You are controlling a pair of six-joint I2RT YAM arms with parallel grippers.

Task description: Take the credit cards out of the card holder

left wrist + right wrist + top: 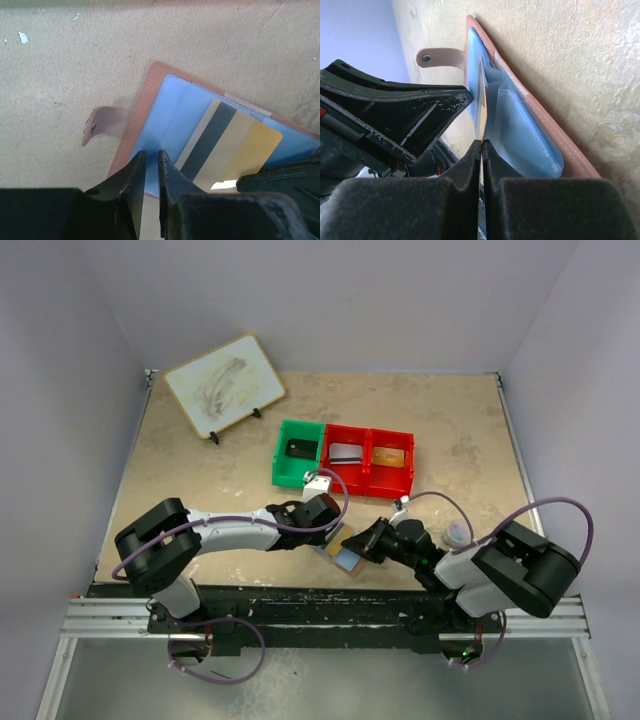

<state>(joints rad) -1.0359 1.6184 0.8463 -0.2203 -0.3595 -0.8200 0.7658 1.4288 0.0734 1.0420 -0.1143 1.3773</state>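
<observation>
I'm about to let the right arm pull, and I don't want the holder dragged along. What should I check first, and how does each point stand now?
1. Right jaws closed on the card: ok, they pinch its edge.
2. Card holder lying open on the table: ok.
3. Left jaws pinning the card holder: cannot tell; they stand nearly closed at its near edge, but the hold is unclear.
4. Card partly out of its pocket: ok, its gold end shows.
5. Snap strap clear of the card: ok, it sticks out on the far side.
6. Only one card pinched: cannot tell.
</observation>
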